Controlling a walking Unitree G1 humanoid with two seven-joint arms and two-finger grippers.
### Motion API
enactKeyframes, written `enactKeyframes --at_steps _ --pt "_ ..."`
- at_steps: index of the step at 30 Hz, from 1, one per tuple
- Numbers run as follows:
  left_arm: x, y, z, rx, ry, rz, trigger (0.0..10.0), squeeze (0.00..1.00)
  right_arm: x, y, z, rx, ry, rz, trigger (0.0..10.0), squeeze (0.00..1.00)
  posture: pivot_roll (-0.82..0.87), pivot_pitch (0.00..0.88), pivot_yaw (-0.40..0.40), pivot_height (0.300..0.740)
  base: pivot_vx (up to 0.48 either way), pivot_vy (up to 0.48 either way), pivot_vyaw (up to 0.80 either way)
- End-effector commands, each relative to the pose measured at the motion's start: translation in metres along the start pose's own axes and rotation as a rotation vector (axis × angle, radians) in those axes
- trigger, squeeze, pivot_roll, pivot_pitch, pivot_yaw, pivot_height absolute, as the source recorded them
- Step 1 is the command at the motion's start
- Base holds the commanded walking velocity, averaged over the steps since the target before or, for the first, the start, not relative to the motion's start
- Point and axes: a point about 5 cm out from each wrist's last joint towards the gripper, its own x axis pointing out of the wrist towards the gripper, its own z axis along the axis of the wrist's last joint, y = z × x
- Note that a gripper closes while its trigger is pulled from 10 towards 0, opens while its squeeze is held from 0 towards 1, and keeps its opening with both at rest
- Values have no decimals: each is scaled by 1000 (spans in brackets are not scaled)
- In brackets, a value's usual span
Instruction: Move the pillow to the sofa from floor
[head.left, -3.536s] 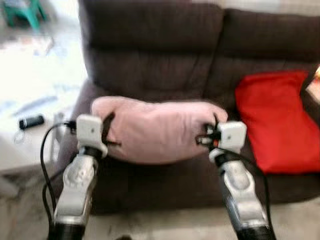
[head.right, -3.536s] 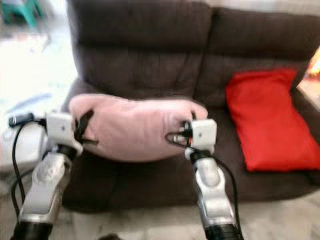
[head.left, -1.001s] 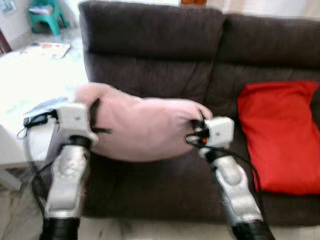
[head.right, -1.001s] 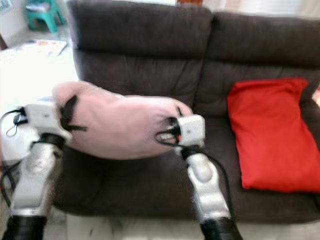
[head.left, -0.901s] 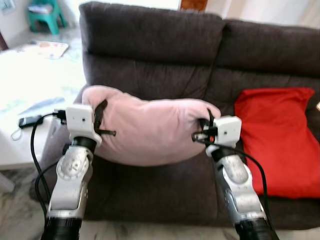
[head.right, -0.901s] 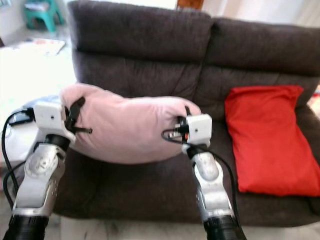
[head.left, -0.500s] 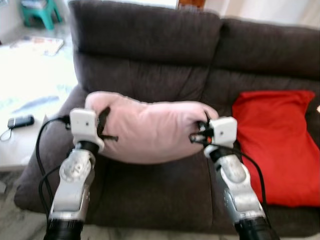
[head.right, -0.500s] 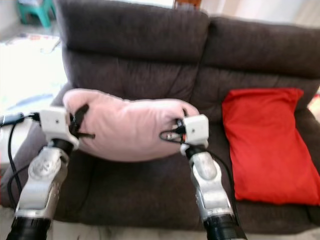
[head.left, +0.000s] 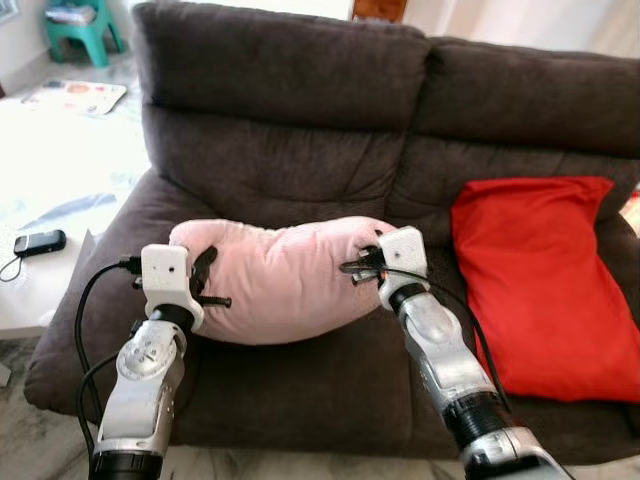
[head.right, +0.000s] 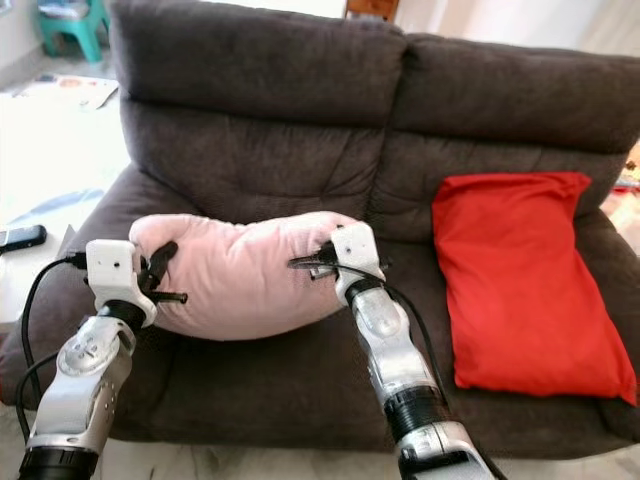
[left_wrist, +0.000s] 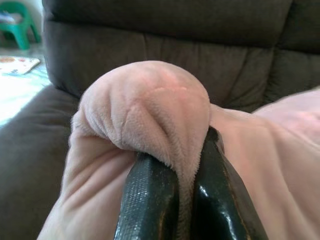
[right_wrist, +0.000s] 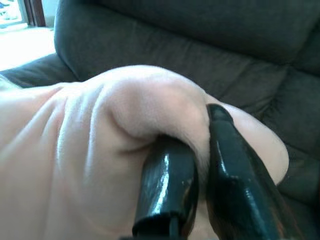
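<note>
A soft pink pillow (head.left: 280, 280) hangs between my two arms, low over the left seat cushion of the dark brown sofa (head.left: 290, 110); whether it touches the cushion I cannot tell. My left gripper (head.left: 205, 285) is shut on its left end, the plush pinched between the black fingers (left_wrist: 150, 200). At the right end my right gripper (head.left: 362, 265) is shut on a fold of the pillow (right_wrist: 150, 105). The pillow bends into a sagging arc between both grips.
A red cushion (head.left: 540, 280) leans on the sofa's right seat. A white low table (head.left: 40, 230) with a black phone (head.left: 38, 242) stands left of the sofa. A green stool (head.left: 75, 25) and papers (head.left: 65, 95) lie far back on the left.
The pillow has come down toward the left seat cushion. My right gripper has swung inward to the left, bunching the pillow shorter. The camera has shifted slightly.
</note>
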Motion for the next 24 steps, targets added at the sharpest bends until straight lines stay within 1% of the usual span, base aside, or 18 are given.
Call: enactKeyframes --at_steps 1,2,3,4,7,8,10,14,15,18,23,24 --pt "4 -18 8 -16 -35 -100 10000 0 7 12 20 -10 -86 44 10000 0 173 71 -113 740 0 0 0" --pt "4 -23 12 -46 -47 -131 10000 0 14 17 27 -3 -90 54 10000 0 180 71 -118 740 0 0 0" --pt "4 -24 13 -60 -52 -143 10000 0 16 19 30 -1 -91 59 10000 0 180 71 -118 740 0 0 0" --pt "4 -24 13 -60 -52 -143 10000 0 16 19 30 -1 -91 59 10000 0 180 71 -118 740 0 0 0" --pt "3 -29 18 -63 -51 -196 10000 0 25 26 39 28 -82 76 10000 0 191 72 -127 740 0 0 0" --pt "3 -29 18 -63 -51 -196 10000 0 25 26 39 28 -82 76 10000 0 191 72 -127 740 0 0 0" --pt "1 -30 19 -56 -47 -225 10000 0 29 31 41 61 -69 93 10000 0 196 75 -131 740 0 0 0" --pt "-2 -33 21 -52 -38 -272 10000 0 34 48 47 123 -58 155 10000 0 208 79 -137 740 0 0 0" --pt "-2 -33 21 -52 -38 -272 10000 0 34 48 47 123 -58 155 10000 0 208 79 -137 740 0 0 0" --pt "-5 -36 18 -57 -19 -291 10000 0 37 68 55 91 -51 214 10000 0 221 81 -142 740 0 0 0" --pt "-7 -38 15 -62 -6 -298 10000 0 37 71 55 85 -41 222 10000 0 224 81 -143 740 0 0 0" --pt "-7 -39 14 -64 2 -303 10000 0 37 71 53 86 -30 222 10000 318 224 81 -143 740 0 0 0"
